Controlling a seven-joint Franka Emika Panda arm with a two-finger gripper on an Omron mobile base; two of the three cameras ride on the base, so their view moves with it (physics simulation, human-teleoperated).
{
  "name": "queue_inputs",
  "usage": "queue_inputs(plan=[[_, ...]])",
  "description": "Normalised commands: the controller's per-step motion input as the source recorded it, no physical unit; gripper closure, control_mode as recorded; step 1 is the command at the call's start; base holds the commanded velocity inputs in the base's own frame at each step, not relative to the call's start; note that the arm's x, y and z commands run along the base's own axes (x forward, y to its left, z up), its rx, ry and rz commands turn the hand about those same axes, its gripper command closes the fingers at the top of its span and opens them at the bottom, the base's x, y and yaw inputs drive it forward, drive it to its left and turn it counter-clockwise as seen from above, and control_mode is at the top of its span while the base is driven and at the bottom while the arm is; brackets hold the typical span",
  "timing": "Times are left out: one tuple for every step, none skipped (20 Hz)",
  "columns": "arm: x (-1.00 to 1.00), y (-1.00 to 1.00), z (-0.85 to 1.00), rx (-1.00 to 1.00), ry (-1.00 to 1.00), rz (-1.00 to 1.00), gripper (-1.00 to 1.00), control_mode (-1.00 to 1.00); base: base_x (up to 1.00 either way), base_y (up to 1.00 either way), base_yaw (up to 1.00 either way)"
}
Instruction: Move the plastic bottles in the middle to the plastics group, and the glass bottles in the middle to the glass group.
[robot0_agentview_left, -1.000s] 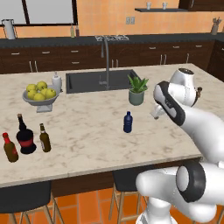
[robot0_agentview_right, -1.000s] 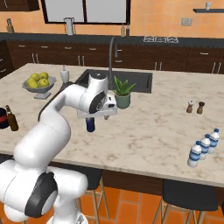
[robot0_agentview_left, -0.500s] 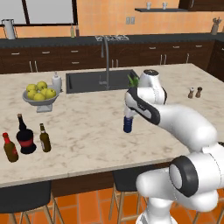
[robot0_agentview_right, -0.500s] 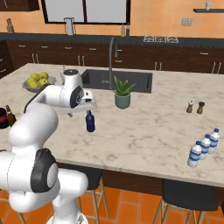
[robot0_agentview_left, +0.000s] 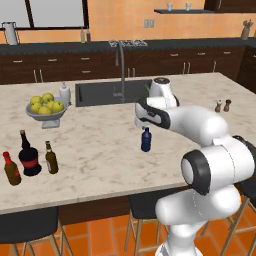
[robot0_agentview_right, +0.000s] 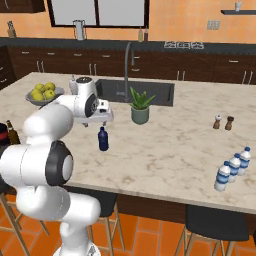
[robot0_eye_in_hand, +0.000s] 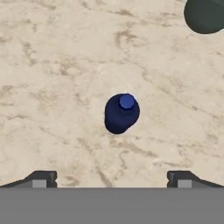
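A squat dark blue plastic bottle (robot0_agentview_left: 145, 139) (robot0_agentview_right: 103, 139) stands upright in the middle of the marble island. My gripper (robot0_agentview_left: 144, 124) (robot0_agentview_right: 102, 121) hangs right above it, pointing down, open and holding nothing. Looking down from the hand, the bottle's cap (robot0_eye_in_hand: 121, 113) sits between and ahead of the widely spread fingertips (robot0_eye_in_hand: 41, 178). At the island's left front stands the glass group: a black bottle with a red label (robot0_agentview_left: 29, 155) and a brown red-capped bottle (robot0_agentview_left: 11, 169). The slim olive-brown glass bottle (robot0_agentview_left: 50, 157) is beside them. Three pale blue-capped bottles (robot0_agentview_right: 232, 167) form the plastics group at the right front.
A potted plant (robot0_agentview_right: 140, 106) stands just behind the blue bottle, its pot (robot0_eye_in_hand: 204, 15) at the hand view's top right. Behind it lie the sink (robot0_agentview_left: 112, 92) and tall faucet. A fruit bowl (robot0_agentview_left: 45, 107) sits at the back left, salt and pepper shakers (robot0_agentview_right: 223, 122) at the right.
The arm has swung left from the island's right side and the open gripper now hangs over the dark blue bottle. The bottle has not moved.
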Motion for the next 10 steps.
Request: queue_inputs(plan=[[0.41,0.06,-0.35,0.0,0.0,-0.09,-1.0,-1.0,0.0,0.0,0.0],[0.37,0.0,-0.41,0.0,0.0,-0.08,-1.0,-1.0,0.0,0.0,0.0],[0.37,0.0,-0.59,0.01,0.0,-0.04,-1.0,-1.0,0.0,0.0,0.0],[0.4,0.0,-0.67,0.05,-0.01,-0.03,-1.0,-1.0,0.0,0.0,0.0],[0.42,0.0,-0.64,0.04,-0.01,-0.02,-1.0,-1.0,0.0,0.0,0.0],[0.39,0.0,-0.56,0.02,0.0,-0.02,-1.0,-1.0,0.0,0.0,0.0],[0.38,0.0,-0.4,0.01,0.0,-0.02,-1.0,-1.0,0.0,0.0,0.0],[0.38,0.0,-0.32,0.0,0.0,-0.02,-1.0,-1.0,0.0,0.0,0.0],[0.29,0.0,-0.15,0.0,0.0,-0.01,-1.0,-1.0,0.0,0.0,0.0],[0.21,0.0,-0.04,0.0,0.0,0.0,-1.0,-1.0,0.0,0.0,0.0]])
